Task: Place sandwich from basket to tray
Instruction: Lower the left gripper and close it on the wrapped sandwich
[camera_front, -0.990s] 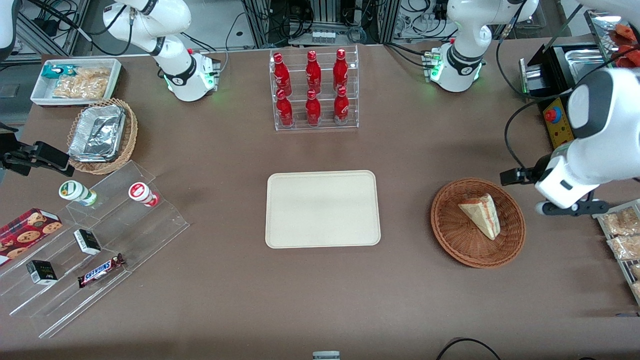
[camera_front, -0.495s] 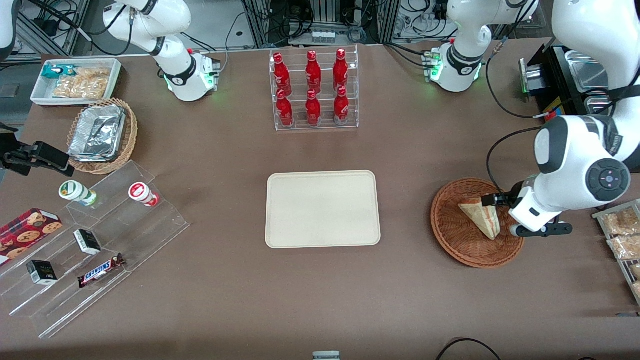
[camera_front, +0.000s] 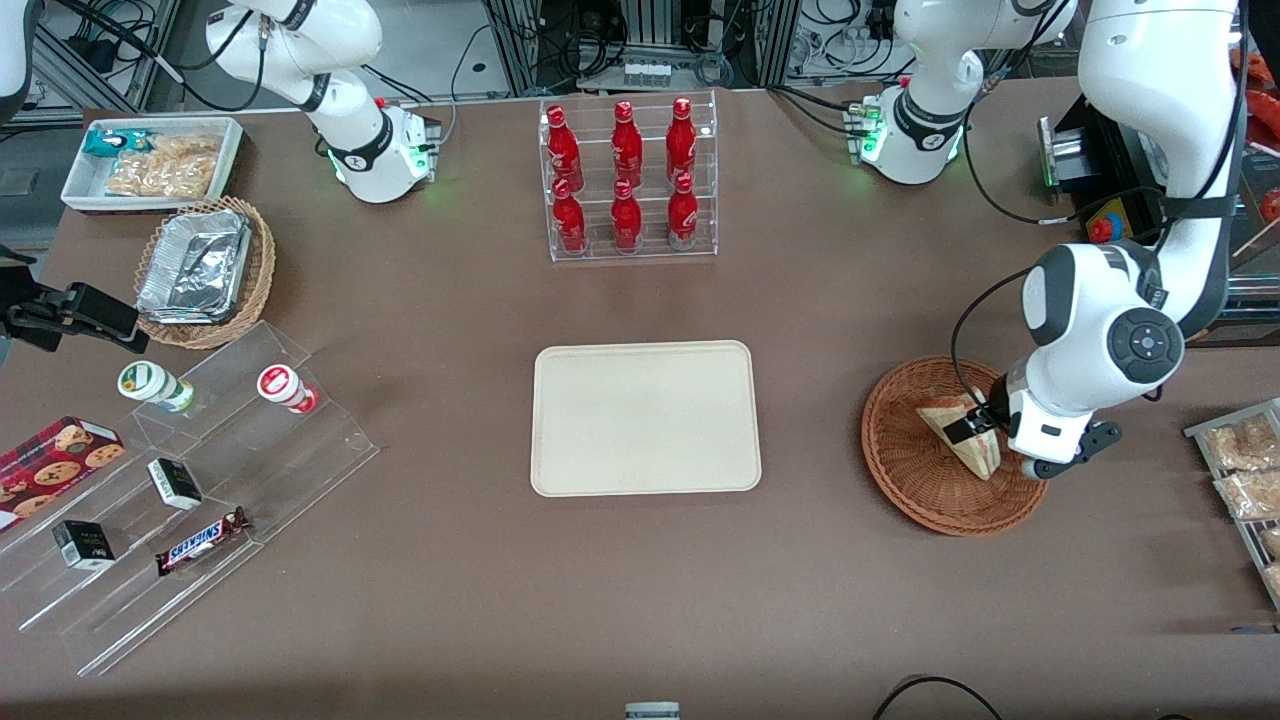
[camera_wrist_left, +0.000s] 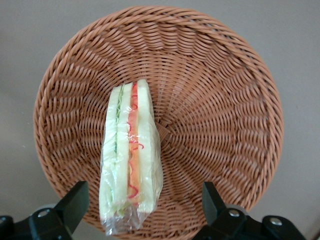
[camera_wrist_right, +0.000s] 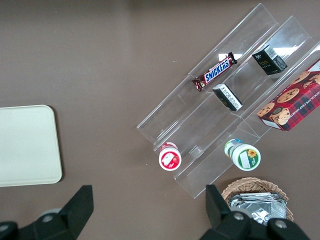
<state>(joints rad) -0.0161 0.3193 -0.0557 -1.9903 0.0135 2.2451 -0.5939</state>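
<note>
Counter (camera_front: 450, 600) of matte brown material is seen carrying everything, its surface even and faintly grained. On it, near the middle, a flat beige rectangular tray (camera_front: 645, 418) with rounded corners and a low rim is laid, its face smooth and bare. Toward the working arm's end of the counter, well apart from the tray, a round reddish-brown woven wicker basket (camera_front: 915, 485) is set; in the left wrist view its weave (camera_wrist_left: 215, 90) is shown as tight concentric ribs running down to a shallow centre. Inside the basket a triangular sandwich wedge (camera_front: 955, 432) of pale white bread is lain on its side, wrapped in clear glossy film that is crinkled at one end; along its cut edge (camera_wrist_left: 131, 160) stripes of green, orange and red filling are shown between the soft white slices. The black two-finger gripper (camera_front: 978, 425) is held directly above the sandwich inside the basket's rim, its fingers (camera_wrist_left: 75, 202) spread wide apart, one at each side of the wedge, and neither is seen to be touching it.
</note>
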